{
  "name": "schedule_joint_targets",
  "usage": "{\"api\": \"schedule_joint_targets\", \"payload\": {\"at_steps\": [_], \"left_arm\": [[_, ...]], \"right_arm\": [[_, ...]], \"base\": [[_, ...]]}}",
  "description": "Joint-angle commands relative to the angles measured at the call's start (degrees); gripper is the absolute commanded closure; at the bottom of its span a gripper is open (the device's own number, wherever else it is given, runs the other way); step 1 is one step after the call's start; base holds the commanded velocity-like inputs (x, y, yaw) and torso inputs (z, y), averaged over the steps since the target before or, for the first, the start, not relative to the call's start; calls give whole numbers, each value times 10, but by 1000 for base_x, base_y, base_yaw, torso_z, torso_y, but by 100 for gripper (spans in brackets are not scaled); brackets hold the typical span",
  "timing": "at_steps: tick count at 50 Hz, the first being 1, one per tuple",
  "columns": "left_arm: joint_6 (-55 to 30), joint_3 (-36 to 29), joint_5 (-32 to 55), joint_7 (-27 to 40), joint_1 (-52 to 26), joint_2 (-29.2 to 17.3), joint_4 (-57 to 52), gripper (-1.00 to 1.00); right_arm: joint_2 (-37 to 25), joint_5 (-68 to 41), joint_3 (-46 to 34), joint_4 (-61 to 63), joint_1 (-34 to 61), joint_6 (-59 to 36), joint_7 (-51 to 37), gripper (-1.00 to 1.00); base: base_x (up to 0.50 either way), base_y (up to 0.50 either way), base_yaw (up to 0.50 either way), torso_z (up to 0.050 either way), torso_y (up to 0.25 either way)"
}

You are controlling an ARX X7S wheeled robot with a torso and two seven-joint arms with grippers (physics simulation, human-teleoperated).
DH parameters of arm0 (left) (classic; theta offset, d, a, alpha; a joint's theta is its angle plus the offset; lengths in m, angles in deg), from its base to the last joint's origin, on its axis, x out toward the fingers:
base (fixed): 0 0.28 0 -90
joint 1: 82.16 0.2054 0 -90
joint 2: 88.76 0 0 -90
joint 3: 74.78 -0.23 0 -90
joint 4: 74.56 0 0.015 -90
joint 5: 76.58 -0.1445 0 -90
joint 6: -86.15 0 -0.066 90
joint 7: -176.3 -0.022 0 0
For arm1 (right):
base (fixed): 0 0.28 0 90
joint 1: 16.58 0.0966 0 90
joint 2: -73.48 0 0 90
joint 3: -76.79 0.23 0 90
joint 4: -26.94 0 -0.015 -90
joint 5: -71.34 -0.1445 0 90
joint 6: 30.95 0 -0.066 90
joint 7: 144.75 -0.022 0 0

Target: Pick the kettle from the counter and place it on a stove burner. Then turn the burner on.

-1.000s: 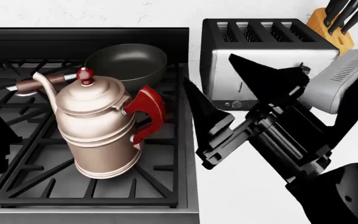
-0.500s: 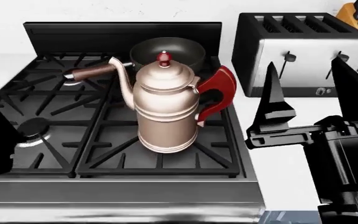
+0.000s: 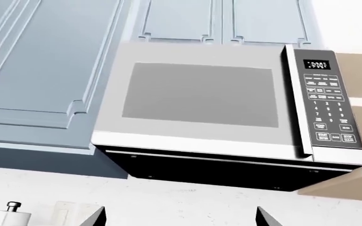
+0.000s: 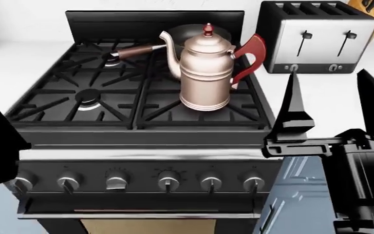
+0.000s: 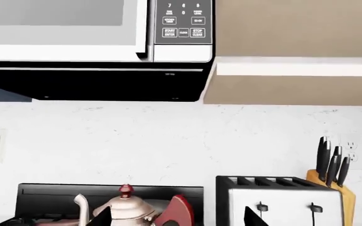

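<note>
The stove (image 4: 141, 141) fills most of my head view, black grates on top and a row of six knobs (image 4: 168, 181) along its front panel. White counter (image 4: 330, 92) runs either side of it. Above, my wrist views show a silver microwave (image 3: 218, 103) under pale blue cabinets (image 3: 36, 70), its keypad at one end.

A four-slot toaster (image 4: 317, 44) stands on the counter right of the stove, with a knife block (image 5: 332, 188) just beyond it.

The kettle (image 4: 205, 68) stands upright on the front right grate, over that burner, which it hides from me. Its spout points left and its red handle points toward the toaster. Behind it a dark pan (image 4: 190, 34) sits on the rear right grate, its brown handle (image 4: 135, 50) reaching left. The front left burner (image 4: 87, 97) shows bare under its grate.

My right gripper (image 4: 330, 97) hangs in front of the counter, near the stove's right end and apart from the kettle, its two fingers spread wide with nothing between them. My left gripper (image 3: 179, 217) shows only two dark fingertips, set well apart and gripping nothing.
</note>
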Motion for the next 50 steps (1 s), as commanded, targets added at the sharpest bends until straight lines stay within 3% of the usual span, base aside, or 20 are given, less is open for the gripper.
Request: {"api": "schedule_joint_targets", "payload": {"at_steps": [1, 15, 25, 37, 50], "left_arm": [[-1, -8, 0, -1, -7, 2, 2, -100], [-87, -46, -17, 39, -64, -2, -17, -100], [-119, -215, -42, 113, -212, -41, -18, -100], [-59, -304, -53, 151, -276, -80, -18, -100], [-17, -384, -66, 185, -341, -104, -17, -100]], "right_arm": [[-5, 5, -16, -7, 1, 8, -6, -100], [4, 34, -10, -36, -42, 75, 40, -100], [16, 103, -19, -56, -109, 137, 78, -100], [22, 160, -56, -65, -109, 127, 82, -100], [21, 156, -31, -74, -133, 160, 79, -100]], "base": [[-500, 98, 0, 0, 0], [-107, 12, 0, 0, 0], [0, 0, 0, -50, 0], [0, 0, 0, -50, 0], [0, 0, 0, -50, 0]]}}
